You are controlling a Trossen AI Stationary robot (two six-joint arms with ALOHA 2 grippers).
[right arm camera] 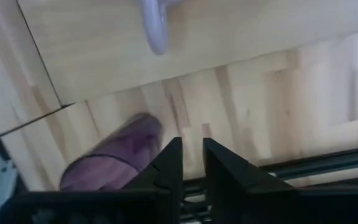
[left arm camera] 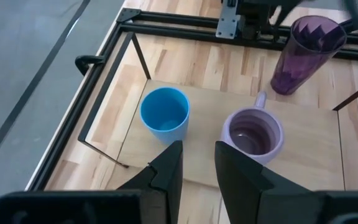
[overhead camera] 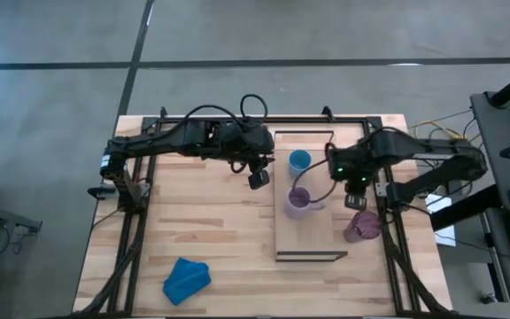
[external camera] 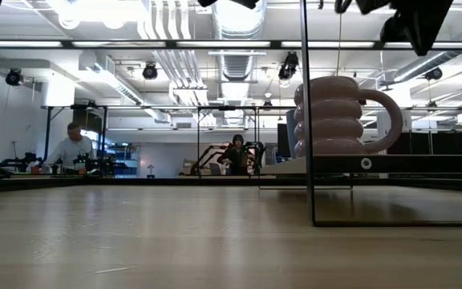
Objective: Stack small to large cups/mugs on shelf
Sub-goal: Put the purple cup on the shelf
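Observation:
The shelf [overhead camera: 321, 232] lies on the table right of centre. The small blue cup [overhead camera: 299, 160] stands upright on its far part, and the lilac mug [overhead camera: 297, 202] stands on its middle, handle toward the right; both show in the left wrist view, the blue cup [left arm camera: 165, 115] and the mug [left arm camera: 252, 134]. The dark purple cup [overhead camera: 362, 226] stands upright on the tabletop just right of the shelf. My left gripper [overhead camera: 258, 177] hovers left of the blue cup, open and empty. My right gripper [overhead camera: 357, 199] hovers between the mug's handle and the purple cup [right arm camera: 120, 155], partly open and empty.
A blue cloth [overhead camera: 187, 279] lies crumpled near the table's front left. Dark metal frame bars [overhead camera: 140, 221] run along the table's sides. In the low view the mug [external camera: 335, 116] sits on the shelf board [external camera: 375, 164]. People sit in the room behind.

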